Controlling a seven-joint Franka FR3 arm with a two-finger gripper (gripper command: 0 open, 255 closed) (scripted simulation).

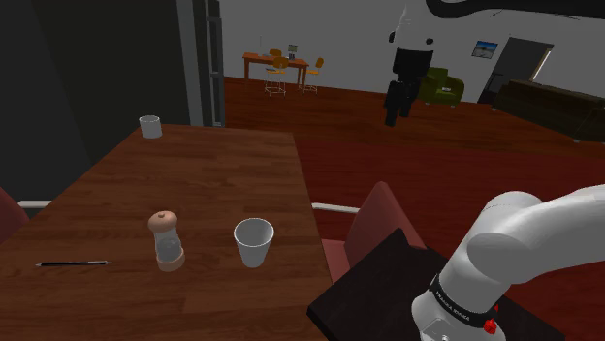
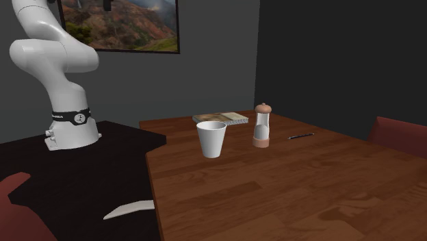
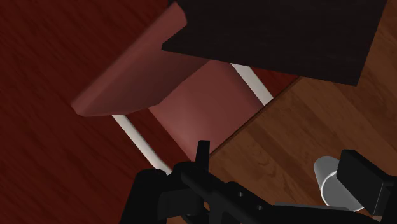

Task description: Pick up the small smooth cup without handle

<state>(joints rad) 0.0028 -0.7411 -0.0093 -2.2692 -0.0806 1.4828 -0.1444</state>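
Observation:
A white tapered cup (image 1: 253, 242) (image 2: 211, 139) with no handle stands upright on the wooden table (image 1: 204, 184), near the edge that faces the stand. My black gripper (image 1: 392, 114) hangs high in the air, well above and beyond a red chair, far from the cup. In the wrist view the gripper (image 3: 280, 167) is open with nothing between its fingers (image 3: 359, 173), and the cup (image 3: 324, 177) shows partly behind one of them. A second small pale cup (image 1: 149, 126) stands at the table's far corner.
A pepper grinder (image 1: 167, 240) (image 2: 262, 126) stands beside the white cup, a pen (image 1: 73, 263) (image 2: 301, 135) beyond it. A book (image 2: 220, 118) lies on the table. A red chair (image 1: 383, 225) (image 3: 191, 95) sits between table and black stand (image 1: 407, 291).

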